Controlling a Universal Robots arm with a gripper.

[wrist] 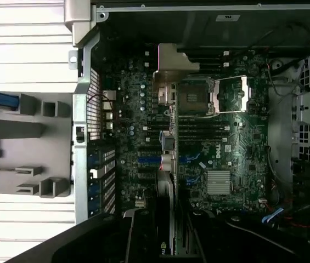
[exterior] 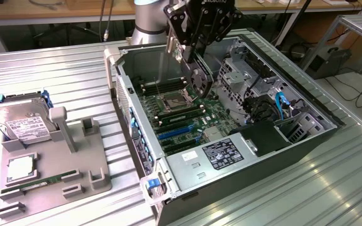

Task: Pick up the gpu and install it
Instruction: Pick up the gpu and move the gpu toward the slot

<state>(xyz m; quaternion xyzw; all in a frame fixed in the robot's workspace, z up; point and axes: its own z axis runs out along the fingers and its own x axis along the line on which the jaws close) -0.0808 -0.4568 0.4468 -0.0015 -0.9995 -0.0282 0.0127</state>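
One arm (exterior: 148,19) reaches straight down over the open case (exterior: 126,101), its tool (exterior: 192,49) clamped on the gpu (exterior: 201,77).

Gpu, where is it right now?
The gpu hangs edge-down, clamped in the pincer, above the motherboard of the open computer case, just to the exterior view's right of the CPU socket.
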